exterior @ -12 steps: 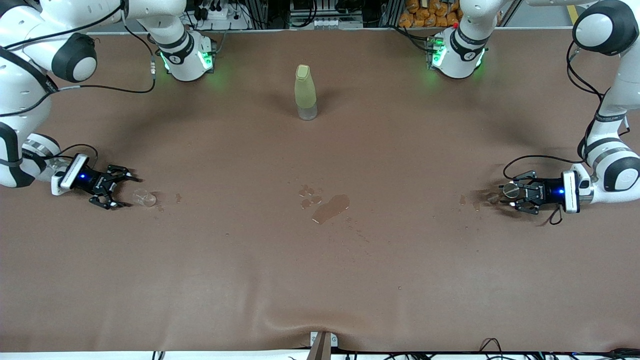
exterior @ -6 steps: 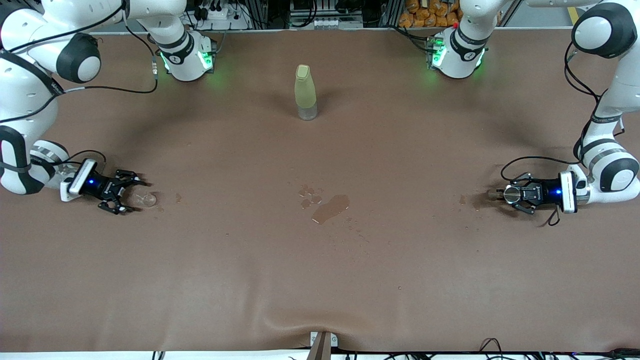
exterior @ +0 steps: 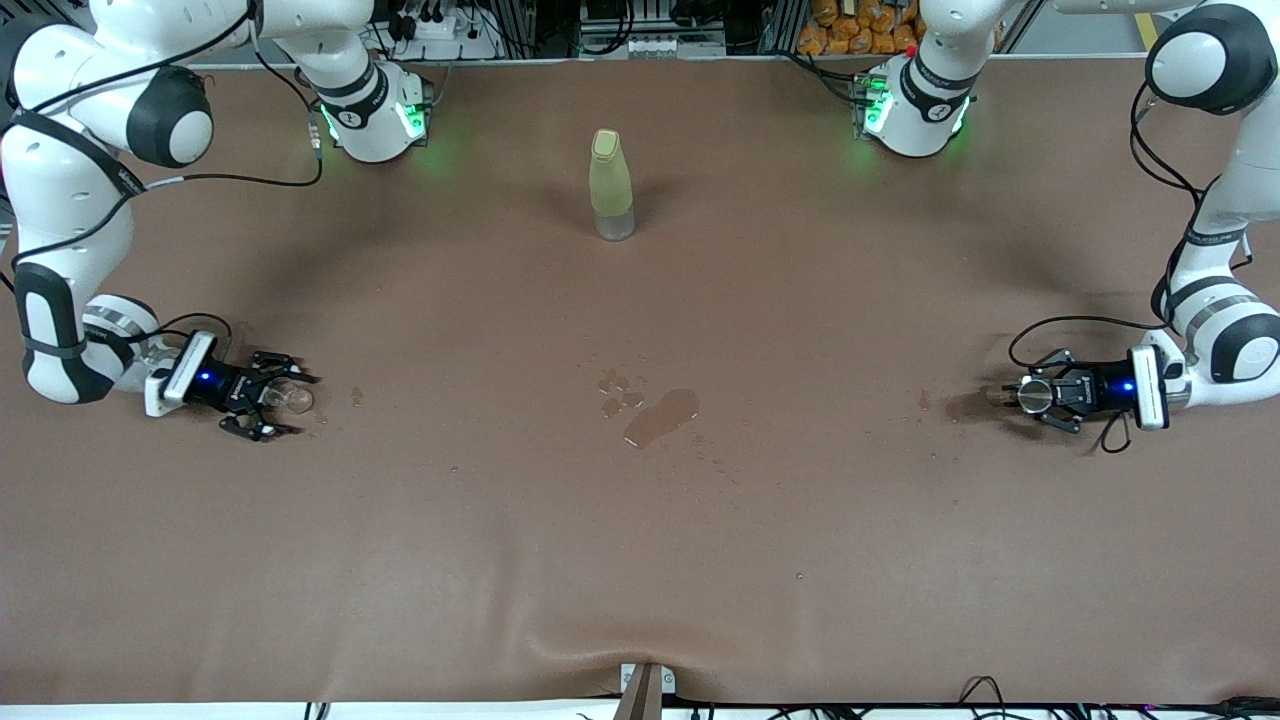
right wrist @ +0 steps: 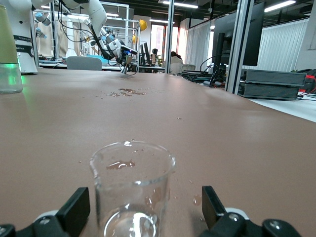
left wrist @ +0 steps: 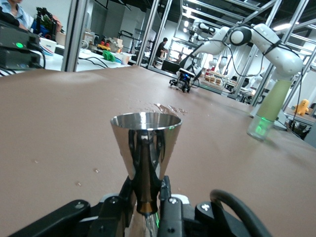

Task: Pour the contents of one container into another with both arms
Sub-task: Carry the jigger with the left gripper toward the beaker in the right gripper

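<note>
Front view, left gripper (exterior: 1030, 396): it is low at the left arm's end of the tabletop (exterior: 640, 540), pinching the narrow foot of the metal cup (exterior: 1033, 395).
Front view, right gripper (exterior: 270, 398): it is low at the right arm's end, fingers spread on both sides of the glass cup (exterior: 293, 398), which stands on the tabletop; no grip yet.
Front view, other things: a yellow-green bottle (exterior: 611, 185) stands upright near the arms' bases, and a wet puddle (exterior: 660, 416) lies in the middle, nearer to the camera than the bottle.
Left wrist view: the metal cup (left wrist: 145, 153) is upright with its round rim up, the stem clamped between the black fingers (left wrist: 165, 210). The bottle (left wrist: 269, 111) and the right gripper (left wrist: 181, 81) show far off.
Right wrist view: the glass cup (right wrist: 132, 190) stands between the two open fingers (right wrist: 75, 210), touching neither as far as I can see. Drops lie around it.
Risk: the glass is small, clear and seems wet, so I think it may slip or tip if the fingers close off-centre. The metal cup is held only at its thin foot, so it may rotate in the grip when lifted. A pour between such small rims could miss and add to the puddle.
Room: the middle of the tabletop is wide and open for the cups to meet, well apart from the bottle and every edge.
</note>
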### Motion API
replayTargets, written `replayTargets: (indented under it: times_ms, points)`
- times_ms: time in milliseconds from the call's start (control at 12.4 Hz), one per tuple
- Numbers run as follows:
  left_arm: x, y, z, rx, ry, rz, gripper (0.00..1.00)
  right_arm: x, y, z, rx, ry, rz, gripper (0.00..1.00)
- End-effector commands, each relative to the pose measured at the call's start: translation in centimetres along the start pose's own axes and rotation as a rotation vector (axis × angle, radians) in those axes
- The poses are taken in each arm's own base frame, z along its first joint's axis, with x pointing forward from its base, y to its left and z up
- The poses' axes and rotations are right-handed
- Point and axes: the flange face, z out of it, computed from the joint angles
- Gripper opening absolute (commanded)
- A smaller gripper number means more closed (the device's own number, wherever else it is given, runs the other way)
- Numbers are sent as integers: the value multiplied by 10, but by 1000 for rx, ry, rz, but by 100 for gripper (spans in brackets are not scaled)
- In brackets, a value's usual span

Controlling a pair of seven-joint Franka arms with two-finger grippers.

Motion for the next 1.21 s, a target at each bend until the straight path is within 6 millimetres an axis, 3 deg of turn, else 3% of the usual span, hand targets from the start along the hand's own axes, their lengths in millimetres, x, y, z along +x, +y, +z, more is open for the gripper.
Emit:
replayTargets:
  times_ms: [0, 81, 242, 323, 565, 726, 887, 1129]
  points:
    - [46, -13, 5, 0, 16, 76, 0, -13, -10, 13, -13, 14, -249, 100]
    - [59, -19, 8, -3, 18, 100, 0, -13, -10, 17, -11, 19, -248, 82]
    - [75, -26, 34, -25, 55, 105, 0, -12, -9, 23, -6, 28, -251, 47]
    - [84, -30, 49, -35, 65, 74, 0, -12, -9, 24, -5, 33, -250, 35]
    - [109, -38, 84, -66, 37, 61, 0, -10, -7, 39, 13, 53, -221, 22]
    - [142, -41, 86, -22, 63, 97, 0, -5, -5, 55, 31, 81, -185, 15]
    - [152, -48, 123, -21, 37, 108, 0, 2, -3, 70, 54, 108, -153, 8]
    - [171, -54, 212, -44, -20, 134, 0, 23, 5, 100, 107, 150, -119, 0]
